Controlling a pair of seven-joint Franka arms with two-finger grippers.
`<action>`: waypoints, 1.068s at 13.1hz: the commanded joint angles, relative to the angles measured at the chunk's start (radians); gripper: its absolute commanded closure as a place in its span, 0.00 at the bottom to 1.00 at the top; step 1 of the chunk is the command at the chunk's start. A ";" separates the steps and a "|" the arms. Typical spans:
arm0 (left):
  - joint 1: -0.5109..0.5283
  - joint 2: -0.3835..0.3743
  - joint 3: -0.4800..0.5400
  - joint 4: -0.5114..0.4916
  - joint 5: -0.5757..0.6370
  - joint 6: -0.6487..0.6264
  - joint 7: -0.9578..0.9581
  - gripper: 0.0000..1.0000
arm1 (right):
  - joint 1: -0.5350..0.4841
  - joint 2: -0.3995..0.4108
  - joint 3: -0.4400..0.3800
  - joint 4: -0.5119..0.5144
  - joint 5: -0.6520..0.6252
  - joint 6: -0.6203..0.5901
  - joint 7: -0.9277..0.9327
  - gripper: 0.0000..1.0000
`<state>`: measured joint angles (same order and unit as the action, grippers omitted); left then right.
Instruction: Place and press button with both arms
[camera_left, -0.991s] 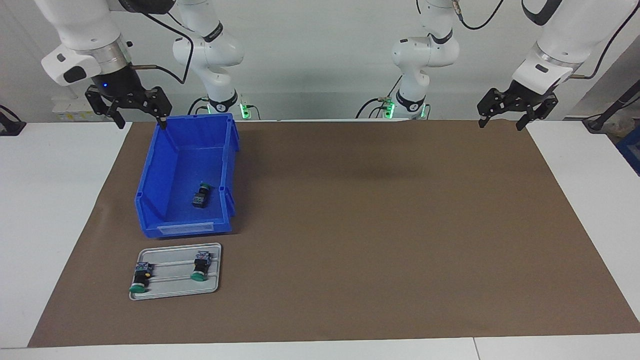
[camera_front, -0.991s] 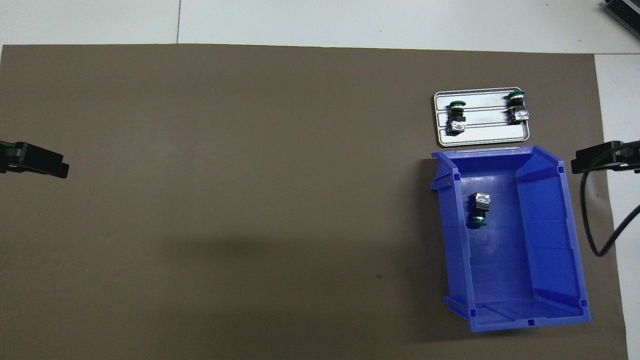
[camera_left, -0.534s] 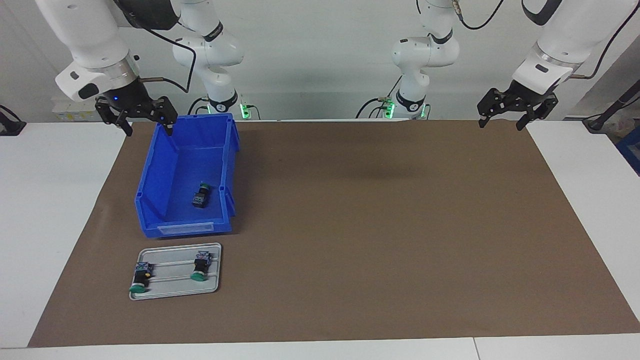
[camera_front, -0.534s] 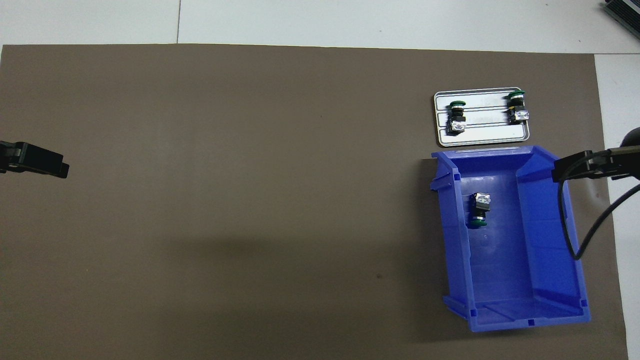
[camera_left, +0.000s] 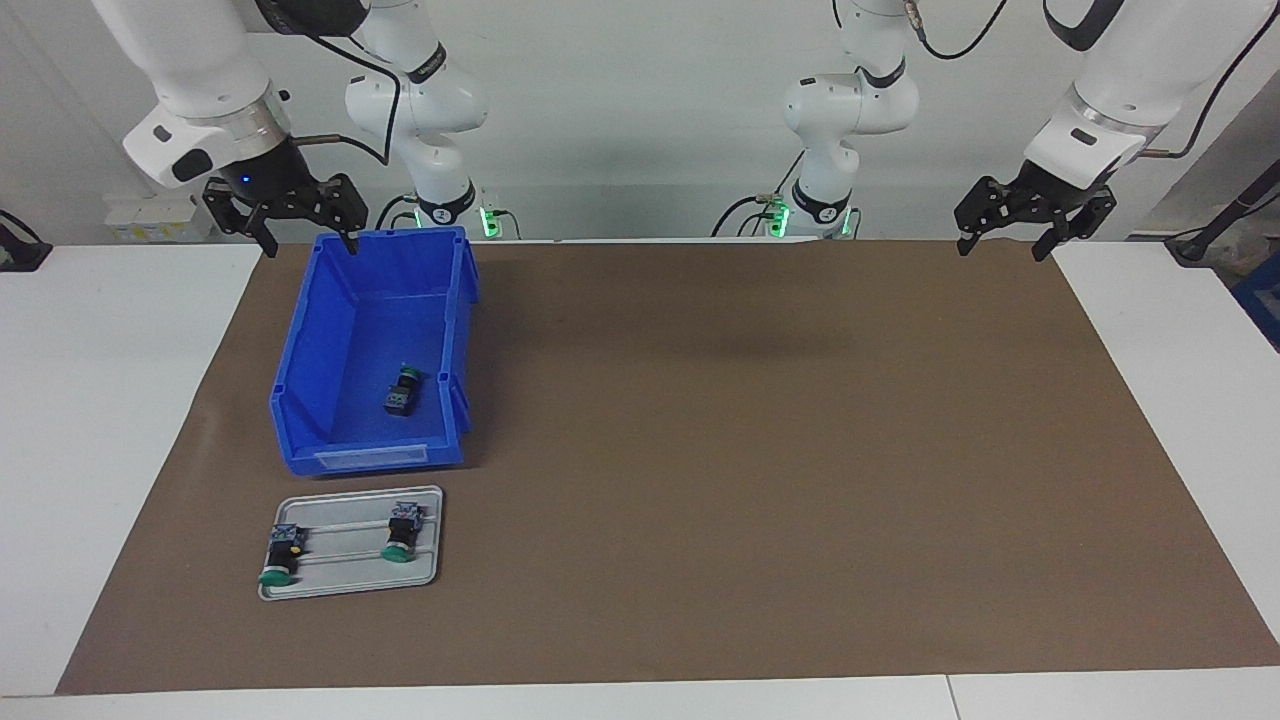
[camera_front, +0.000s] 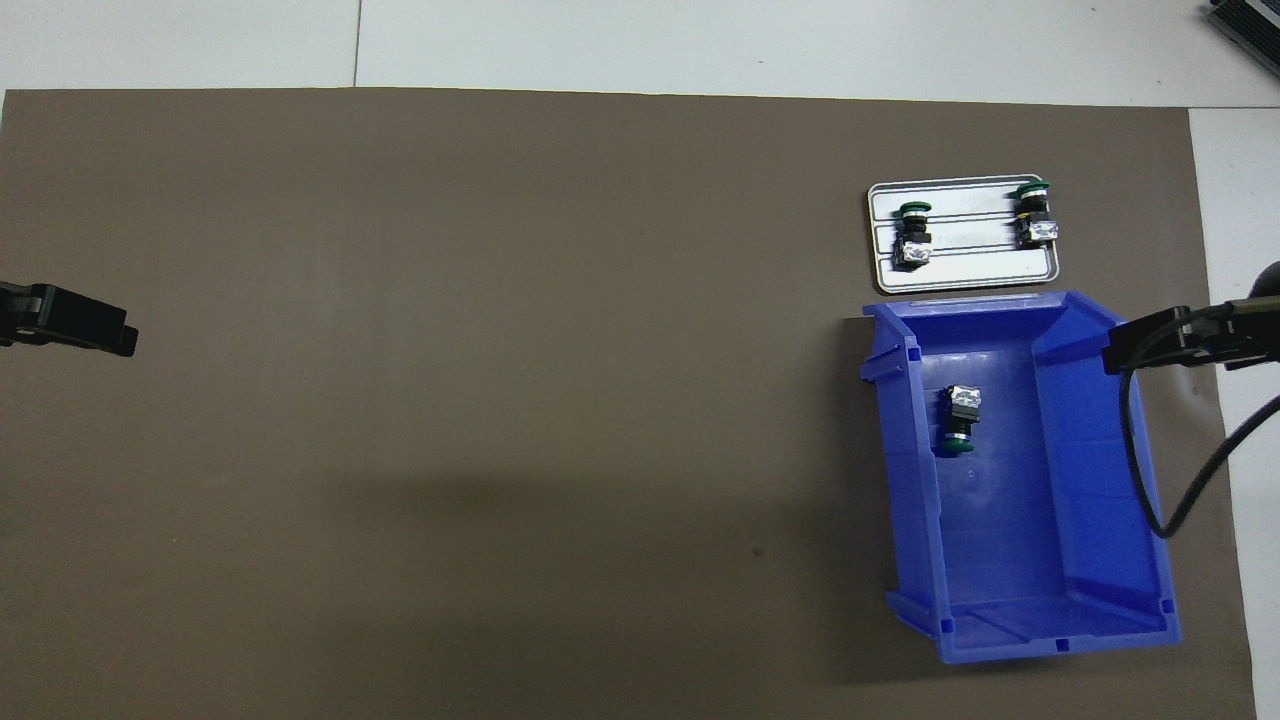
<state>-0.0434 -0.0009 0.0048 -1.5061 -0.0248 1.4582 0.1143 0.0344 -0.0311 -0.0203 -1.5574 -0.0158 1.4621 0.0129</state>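
Brown mat (camera_left: 750, 450) covers a white table (camera_left: 110, 420) before a pale wall (camera_left: 640, 150).

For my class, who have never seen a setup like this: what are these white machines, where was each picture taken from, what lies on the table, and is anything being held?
They are two robot arms, each ending in a two-finger gripper. One picture faces them across the table; the other looks down from above their end. On the brown mat stand a blue bin holding one green-capped button, and a metal tray carrying two more. The right gripper hangs open over the bin's end nearest the tray. The left gripper waits open over the mat's side. Nothing is held.
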 joint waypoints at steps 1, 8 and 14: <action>0.002 -0.028 0.004 -0.036 -0.011 0.016 0.007 0.00 | -0.010 0.008 0.006 0.017 0.024 -0.006 0.027 0.01; 0.002 -0.030 0.004 -0.036 -0.011 0.016 0.007 0.00 | -0.010 0.008 0.005 0.016 0.027 0.009 -0.047 0.01; 0.002 -0.030 0.004 -0.036 -0.011 0.016 0.007 0.00 | -0.007 0.008 0.005 0.002 0.028 0.119 -0.044 0.01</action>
<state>-0.0434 -0.0009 0.0048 -1.5061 -0.0248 1.4583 0.1143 0.0355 -0.0238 -0.0187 -1.5543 -0.0150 1.5661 -0.0074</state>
